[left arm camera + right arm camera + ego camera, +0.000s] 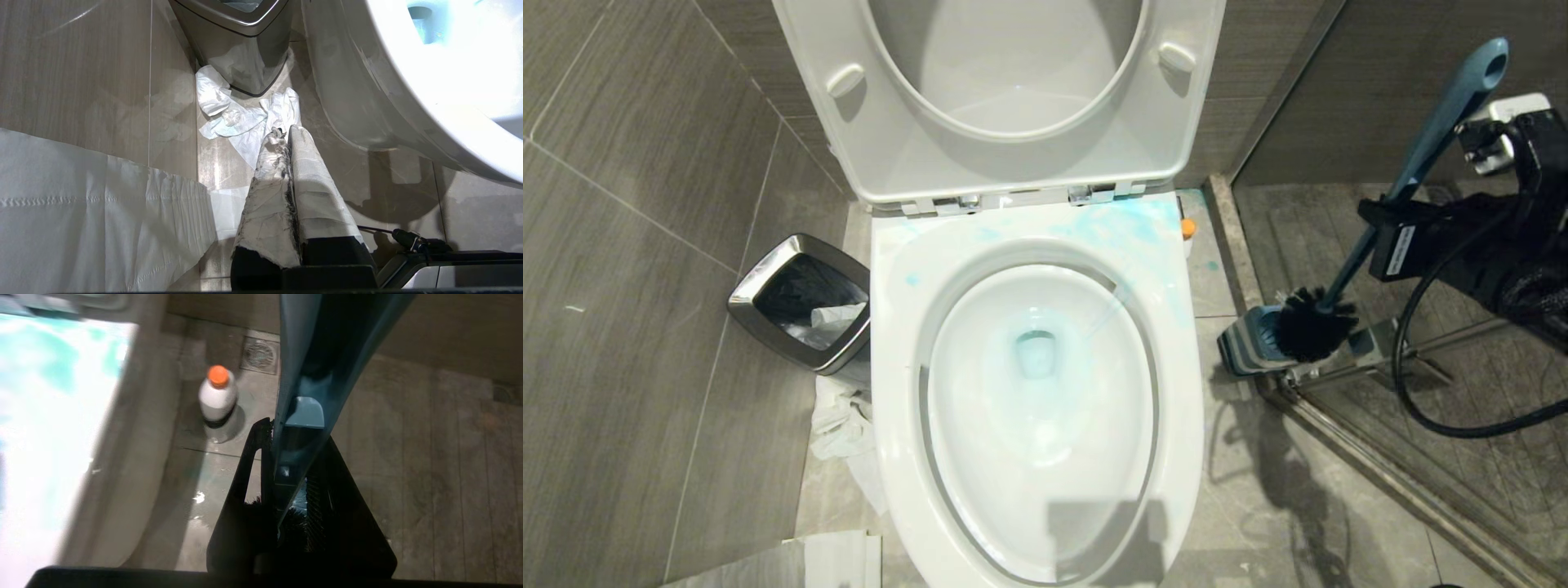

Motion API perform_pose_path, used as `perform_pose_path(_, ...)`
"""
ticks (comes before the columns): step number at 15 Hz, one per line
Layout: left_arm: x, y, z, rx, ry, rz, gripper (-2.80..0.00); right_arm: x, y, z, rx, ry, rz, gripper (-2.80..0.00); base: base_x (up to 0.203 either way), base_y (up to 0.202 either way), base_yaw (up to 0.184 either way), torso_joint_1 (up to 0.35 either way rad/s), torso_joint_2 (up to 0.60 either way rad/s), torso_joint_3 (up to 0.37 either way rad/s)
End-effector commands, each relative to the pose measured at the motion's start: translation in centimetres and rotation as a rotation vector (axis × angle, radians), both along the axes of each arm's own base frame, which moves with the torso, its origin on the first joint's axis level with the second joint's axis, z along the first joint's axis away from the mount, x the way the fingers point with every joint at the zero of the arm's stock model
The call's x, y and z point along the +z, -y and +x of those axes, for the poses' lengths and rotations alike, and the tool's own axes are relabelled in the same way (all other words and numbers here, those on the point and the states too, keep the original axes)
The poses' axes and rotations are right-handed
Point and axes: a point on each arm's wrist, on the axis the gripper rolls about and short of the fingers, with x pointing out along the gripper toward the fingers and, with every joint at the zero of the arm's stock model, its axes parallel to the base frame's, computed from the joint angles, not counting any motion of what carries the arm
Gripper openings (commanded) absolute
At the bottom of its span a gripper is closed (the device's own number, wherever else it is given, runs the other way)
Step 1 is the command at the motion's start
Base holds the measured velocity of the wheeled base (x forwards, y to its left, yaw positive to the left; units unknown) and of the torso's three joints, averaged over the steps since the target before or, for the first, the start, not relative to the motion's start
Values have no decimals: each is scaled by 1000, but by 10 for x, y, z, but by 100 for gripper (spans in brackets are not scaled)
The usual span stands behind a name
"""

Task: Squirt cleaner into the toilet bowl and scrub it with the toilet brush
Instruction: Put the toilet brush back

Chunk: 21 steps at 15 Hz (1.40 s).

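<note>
The white toilet bowl (898,343) stands open, seat and lid up, with blue cleaner streaked on its back rim and pooled in the water (1037,355). To its right, my right gripper (1380,224) is shut on the blue handle (306,355) of the toilet brush. The brush is tilted, and its black bristles (1311,322) sit at the mouth of the blue holder (1245,343) on the floor. The white cleaner bottle with an orange cap (217,398) stands on the floor beside the bowl's back right. My left gripper (282,132), wrapped in white paper, hangs shut and empty low beside the bowl's left side.
A steel waste bin (800,302) stands left of the bowl with crumpled tissue (845,416) on the floor beside it. A shower threshold and rail (1380,465) run diagonally at the right. A black cable (1421,408) loops under my right arm. A floor drain (259,355) lies behind the bottle.
</note>
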Motion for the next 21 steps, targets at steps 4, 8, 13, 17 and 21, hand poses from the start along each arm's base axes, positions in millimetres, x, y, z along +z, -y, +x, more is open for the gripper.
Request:
perform_pose_path(4, 0, 0, 0, 0, 1, 0, -280, -52, 24, 44, -64, -30, -6, -280, 0, 0, 0, 0, 0, 0)
perform_pose_path(8, 0, 0, 0, 0, 0, 0, -280, -84, 40, 87, -59, -9, 9, -280, 0, 0, 0, 0, 0, 0)
perform_pose_path(13, 0, 0, 0, 0, 0, 0, -280, -101, 56, 129, -64, 10, 47, -280, 0, 0, 0, 0, 0, 0)
perform_pose_path(17, 0, 0, 0, 0, 0, 0, -280, -111, 68, 147, -61, 9, 45, -280, 0, 0, 0, 0, 0, 0)
perform_pose_path(21, 0, 0, 0, 1, 0, 0, -280, -117, 73, 154, -68, 5, 45, -280, 0, 0, 0, 0, 0, 0)
